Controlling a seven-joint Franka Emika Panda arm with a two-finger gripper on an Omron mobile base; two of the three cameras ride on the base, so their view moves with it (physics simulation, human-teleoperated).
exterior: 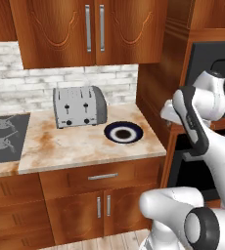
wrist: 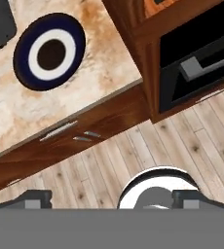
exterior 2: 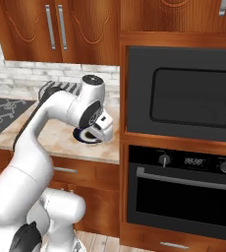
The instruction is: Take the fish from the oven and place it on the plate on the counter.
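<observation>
The oven (exterior 2: 183, 197) is the black appliance with knobs and a silver bar handle (exterior 2: 186, 180), and its door is closed. The fish is hidden. The navy plate (exterior: 123, 132) with a white ring lies bare on the beige counter (exterior: 80, 144), near its right end. My gripper (wrist: 111, 199) is open, its fingertips (wrist: 36, 199) wide apart with nothing between them. It hangs above the counter's right front corner and looks down at the wooden floor. From the hand, the plate (wrist: 49, 51) is at upper left and the oven (wrist: 192, 73) at upper right.
A silver toaster (exterior: 79, 106) stands behind and to the left of the plate. A black gas hob (exterior: 4, 136) lies at the counter's left end. A black microwave (exterior 2: 183, 93) sits above the oven. Wooden cabinets hang overhead and stand below the counter.
</observation>
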